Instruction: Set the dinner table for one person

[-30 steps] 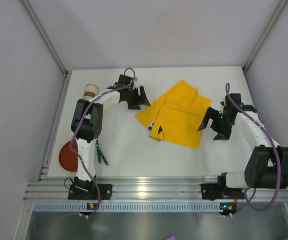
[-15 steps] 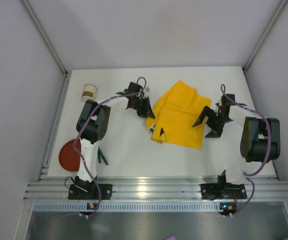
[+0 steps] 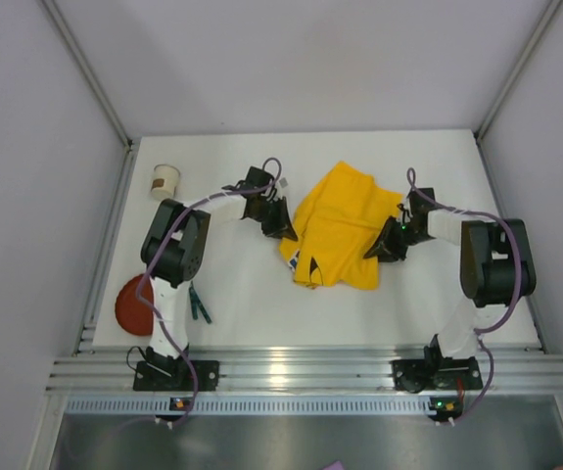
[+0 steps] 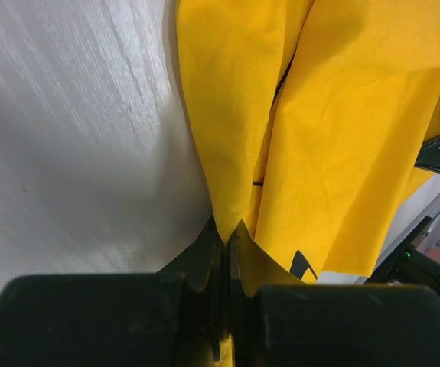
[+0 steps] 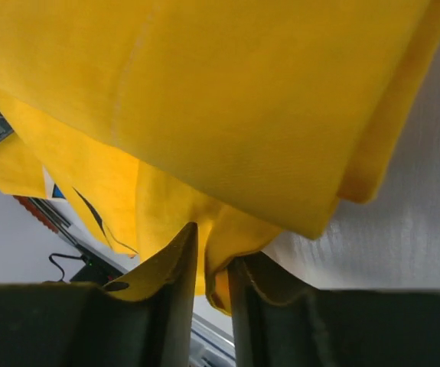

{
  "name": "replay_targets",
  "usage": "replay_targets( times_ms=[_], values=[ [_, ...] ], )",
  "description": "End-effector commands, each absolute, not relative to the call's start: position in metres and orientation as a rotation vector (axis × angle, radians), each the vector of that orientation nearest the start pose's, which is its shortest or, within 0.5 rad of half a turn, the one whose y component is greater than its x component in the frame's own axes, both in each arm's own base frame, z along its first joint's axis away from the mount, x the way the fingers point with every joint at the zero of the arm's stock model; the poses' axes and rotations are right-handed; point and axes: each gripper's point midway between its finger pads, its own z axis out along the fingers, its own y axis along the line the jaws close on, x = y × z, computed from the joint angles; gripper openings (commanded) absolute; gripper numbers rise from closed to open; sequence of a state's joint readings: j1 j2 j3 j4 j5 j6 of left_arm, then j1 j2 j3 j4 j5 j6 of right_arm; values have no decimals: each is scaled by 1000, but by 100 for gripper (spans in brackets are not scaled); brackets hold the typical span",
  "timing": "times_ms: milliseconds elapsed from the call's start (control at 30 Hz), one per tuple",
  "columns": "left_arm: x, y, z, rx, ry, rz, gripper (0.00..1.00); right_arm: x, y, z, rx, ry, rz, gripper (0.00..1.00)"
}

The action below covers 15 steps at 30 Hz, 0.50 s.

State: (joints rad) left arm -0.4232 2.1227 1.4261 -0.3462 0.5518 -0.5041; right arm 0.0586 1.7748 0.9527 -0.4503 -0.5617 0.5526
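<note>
A yellow cloth (image 3: 338, 230) lies bunched in the middle of the white dinner table (image 3: 252, 294). My left gripper (image 3: 286, 227) is at the cloth's left edge and shut on it; in the left wrist view the fingertips (image 4: 227, 233) pinch a fold of the yellow cloth (image 4: 342, 130). My right gripper (image 3: 377, 250) is at the cloth's right edge. In the right wrist view its fingers (image 5: 213, 245) are closed on a hanging fold of the cloth (image 5: 204, 99), which fills the narrow gap. The cloth's underside and printed side are mostly hidden.
A paper cup (image 3: 165, 181) stands at the back left. A red plate (image 3: 132, 305) lies at the left edge, with dark green cutlery (image 3: 199, 304) beside the left arm's base. The ribbed aluminium rail (image 3: 291, 367) runs along the near edge, and grey walls enclose the table.
Both grippers moved inward to the cloth's edges and closed, first the left, then the right. The cloth went from lying flat to bunched and narrower between them.
</note>
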Motion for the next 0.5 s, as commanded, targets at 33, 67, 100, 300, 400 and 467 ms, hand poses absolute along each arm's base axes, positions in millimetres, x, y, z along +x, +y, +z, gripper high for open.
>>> replay_targets(
  times_ms=[33,67,100,300,400,467],
  values=[
    [360,-271,17,73,2805,-907,0,299,122,-7,573,2869,797,15],
    [360,-271,18,71,2803,-907,0,299,122,-7,562,2868,801,12],
    [359,-271,18,68,2801,-909,0,297,122,-7,563,2877,800,10],
    [357,-270,18,49,2794,-912,0,301,120,-5,527,2885,785,2],
    [359,-271,17,41,2790,-916,0,302,120,-3,510,2887,783,0],
    [361,-271,17,35,2785,-906,0,302,120,-2,500,2889,780,0]
  ],
)
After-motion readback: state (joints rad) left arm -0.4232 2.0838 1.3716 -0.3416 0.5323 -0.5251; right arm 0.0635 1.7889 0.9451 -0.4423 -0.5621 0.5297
